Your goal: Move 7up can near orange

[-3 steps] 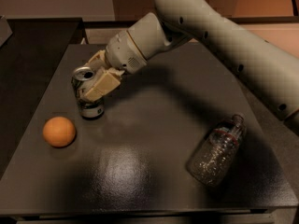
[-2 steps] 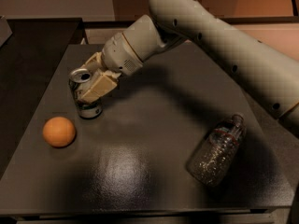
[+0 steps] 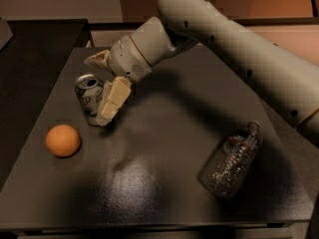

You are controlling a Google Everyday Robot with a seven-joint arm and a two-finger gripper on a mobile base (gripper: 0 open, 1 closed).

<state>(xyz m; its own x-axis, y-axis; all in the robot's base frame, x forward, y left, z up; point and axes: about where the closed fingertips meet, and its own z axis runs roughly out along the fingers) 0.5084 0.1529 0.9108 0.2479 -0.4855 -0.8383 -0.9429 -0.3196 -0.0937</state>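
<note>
The 7up can (image 3: 87, 97), silvery with a pull-tab top, stands on the dark table (image 3: 164, 133) at the left. The orange (image 3: 63, 140) lies on the table a short way in front and to the left of the can, apart from it. My gripper (image 3: 95, 90) reaches in from the right and straddles the can. Its near finger (image 3: 112, 101) lies against the can's right front side. Its far finger (image 3: 97, 59) is behind and above the can with a gap to it. The jaws stand open around the can.
A clear crinkled plastic bottle (image 3: 232, 159) lies on its side at the right of the table. My arm (image 3: 234, 44) crosses the back right. The table's left edge runs close to the orange, with darker floor beyond.
The fingers have spread wider around the can; the near finger has dropped lower along its side. The can has stayed where it was.
</note>
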